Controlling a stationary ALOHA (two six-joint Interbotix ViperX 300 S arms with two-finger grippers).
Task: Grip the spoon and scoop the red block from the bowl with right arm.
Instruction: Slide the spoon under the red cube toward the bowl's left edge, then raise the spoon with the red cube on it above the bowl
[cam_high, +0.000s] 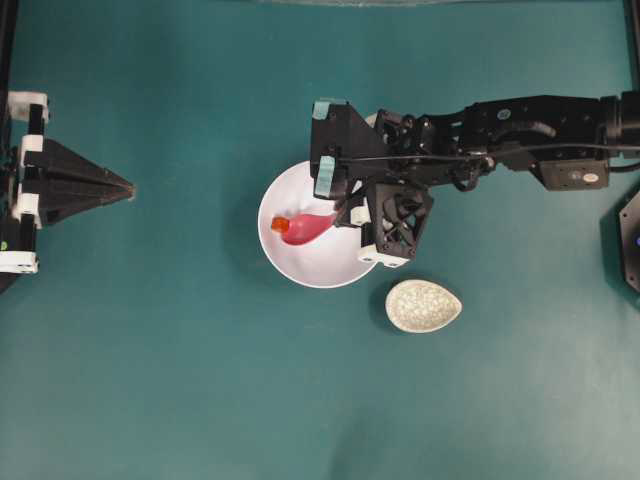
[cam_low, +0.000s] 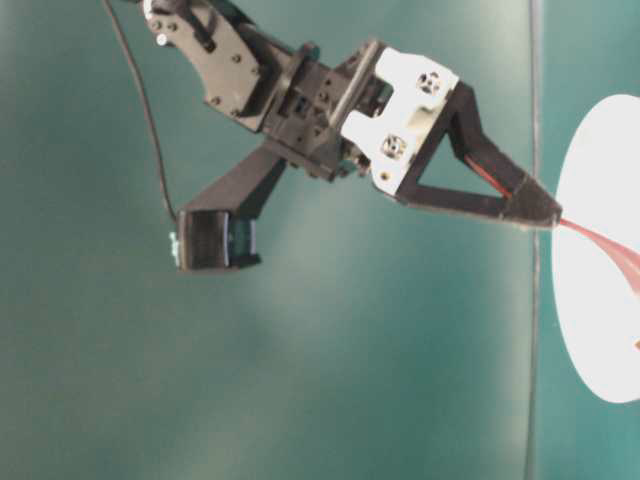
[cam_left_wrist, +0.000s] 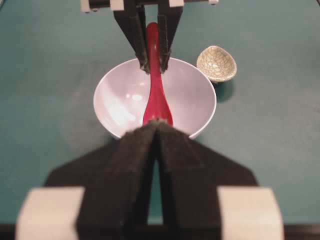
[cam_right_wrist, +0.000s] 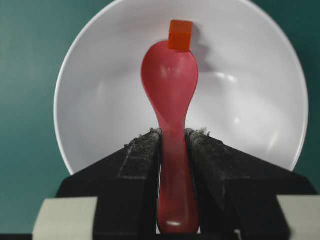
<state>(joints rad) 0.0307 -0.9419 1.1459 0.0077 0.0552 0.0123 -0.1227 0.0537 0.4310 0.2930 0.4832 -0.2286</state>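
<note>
My right gripper (cam_right_wrist: 174, 132) is shut on the handle of the glossy pink-red spoon (cam_right_wrist: 170, 85). The scoop reaches down into the white bowl (cam_right_wrist: 100, 100). The tiny red block (cam_right_wrist: 180, 35) sits at the scoop's far tip, against its rim. From overhead, the spoon (cam_high: 308, 228) points left inside the bowl (cam_high: 300, 268), with the block (cam_high: 279, 225) at its left end and the right gripper (cam_high: 343, 213) over the bowl's right side. My left gripper (cam_high: 130, 188) rests far to the left, shut and holding nothing. In its own view its tips (cam_left_wrist: 158, 122) hide the scoop's near end.
A small speckled egg-shaped dish (cam_high: 423, 305) lies on the teal table just right of and below the bowl, close to the right arm's wrist bracket (cam_high: 385, 258). A black mount (cam_high: 630, 240) sits at the right edge.
</note>
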